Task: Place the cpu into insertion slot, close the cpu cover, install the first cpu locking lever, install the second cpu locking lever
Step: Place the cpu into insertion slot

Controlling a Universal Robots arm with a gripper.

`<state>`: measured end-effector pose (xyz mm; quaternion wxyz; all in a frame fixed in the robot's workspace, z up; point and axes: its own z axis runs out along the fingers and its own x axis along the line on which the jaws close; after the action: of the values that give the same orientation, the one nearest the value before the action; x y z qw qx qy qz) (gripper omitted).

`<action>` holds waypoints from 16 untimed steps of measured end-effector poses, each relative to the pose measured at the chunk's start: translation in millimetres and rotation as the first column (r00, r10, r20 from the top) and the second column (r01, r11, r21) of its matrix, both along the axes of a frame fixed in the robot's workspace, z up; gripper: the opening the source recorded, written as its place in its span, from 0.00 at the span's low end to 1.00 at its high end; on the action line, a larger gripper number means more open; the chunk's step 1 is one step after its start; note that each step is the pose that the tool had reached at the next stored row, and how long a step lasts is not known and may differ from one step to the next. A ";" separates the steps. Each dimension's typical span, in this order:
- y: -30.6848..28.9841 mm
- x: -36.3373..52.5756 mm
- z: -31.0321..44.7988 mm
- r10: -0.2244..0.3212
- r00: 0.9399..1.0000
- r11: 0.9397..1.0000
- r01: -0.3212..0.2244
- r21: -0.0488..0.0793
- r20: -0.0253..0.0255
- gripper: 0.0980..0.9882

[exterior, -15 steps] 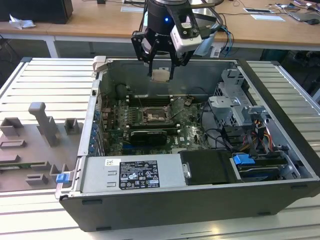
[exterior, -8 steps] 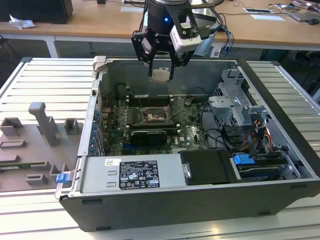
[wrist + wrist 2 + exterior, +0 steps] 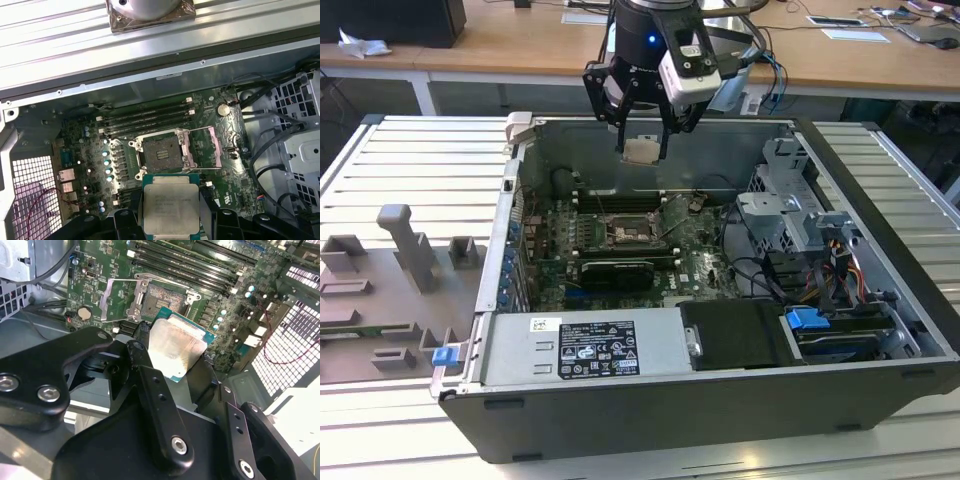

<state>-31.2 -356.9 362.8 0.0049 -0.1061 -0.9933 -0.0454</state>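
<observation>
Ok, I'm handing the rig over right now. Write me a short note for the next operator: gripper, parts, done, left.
Hold: the gripper is shut on the cpu, fingers on two opposite edges, in the air over the open computer case.
Parts: the insertion slot is empty, on the green board below the cpu. The cpu cover lies swung open beside the slot.
Done: cpu is in the grasp.
Left: cpu not seated, cover not closed, neither lever installed.
</observation>
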 end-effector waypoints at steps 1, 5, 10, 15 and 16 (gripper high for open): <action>0.0 0.0 0.0 -0.001 1.000 1.000 0.001 0.000 0.000 0.50; 0.0 0.0 0.0 -0.007 1.000 1.000 0.007 0.000 0.000 0.50; 0.0 0.0 -0.1 -0.015 1.000 1.000 0.015 0.000 0.000 0.50; 0.0 0.0 -0.1 -0.022 1.000 1.000 0.022 0.000 0.000 0.50; 0.0 0.0 -0.1 -0.025 1.000 1.000 0.025 0.000 0.000 0.50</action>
<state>-31.2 -356.9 362.7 0.0043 -0.1186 -0.9919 -0.0455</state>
